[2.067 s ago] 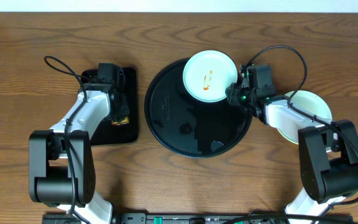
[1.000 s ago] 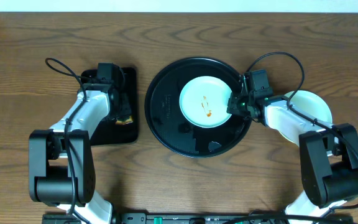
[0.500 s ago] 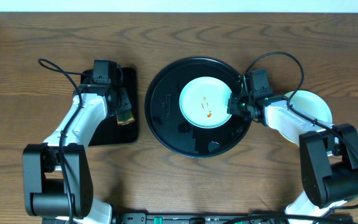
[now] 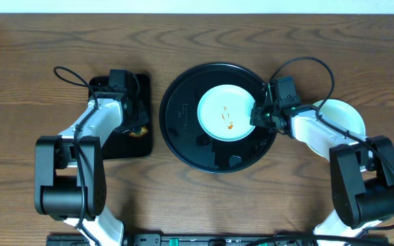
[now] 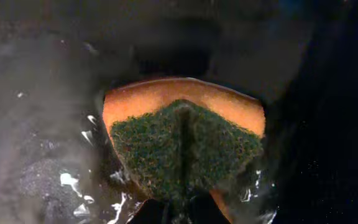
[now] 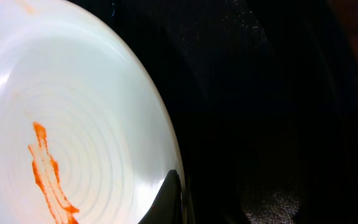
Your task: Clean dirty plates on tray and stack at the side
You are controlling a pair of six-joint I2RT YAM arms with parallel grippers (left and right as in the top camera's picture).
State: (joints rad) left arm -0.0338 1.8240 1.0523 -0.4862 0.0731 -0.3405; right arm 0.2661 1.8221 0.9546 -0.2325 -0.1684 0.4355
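A pale mint-blue plate with an orange-red sauce smear lies in the middle of the round black tray. My right gripper is shut on the plate's right rim; in the right wrist view a finger lies over the rim of the plate, with the smear at the left. My left gripper is shut on an orange sponge with a green scrub face, over the small rectangular tray. A pale plate lies to the right of the round tray, partly hidden under my right arm.
The small rectangular black tray sits left of the round tray, wet and shiny in the left wrist view. Cables loop above both arms. Bare wooden table lies behind the trays.
My right gripper has pulled the smeared plate from the tray's back edge to its middle and has held still since. My left arm shifted slightly over the rectangular tray with the sponge.
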